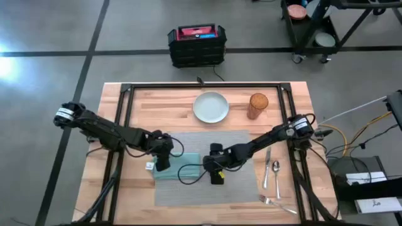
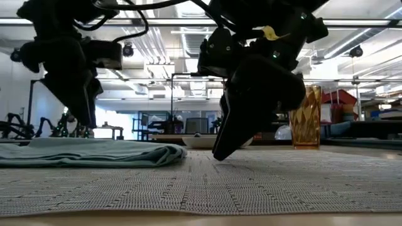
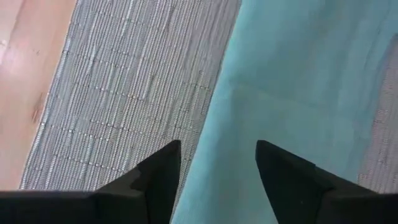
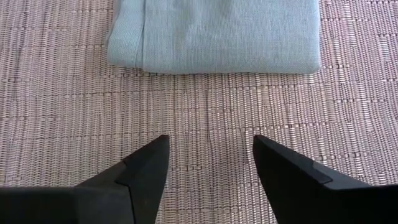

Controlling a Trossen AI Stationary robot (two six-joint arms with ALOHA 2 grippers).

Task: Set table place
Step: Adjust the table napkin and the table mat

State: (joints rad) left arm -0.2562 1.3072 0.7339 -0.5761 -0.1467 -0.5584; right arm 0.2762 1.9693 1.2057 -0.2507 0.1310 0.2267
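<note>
Light-wood butcher-block worktop carries grey woven rectangular placemat centre-front, folded teal cloth napkin on it. Left gripper above napkin, right gripper beside it, both jaws spread. Likely napkin-placing step; next, fetch pale round plate.

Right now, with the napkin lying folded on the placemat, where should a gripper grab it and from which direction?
Probably the napkin's edge nearest the right gripper, which is open over bare placemat. It lies flat, so come straight down and pinch that raised folded edge. The left gripper hovers open above the napkin's far side.
</note>
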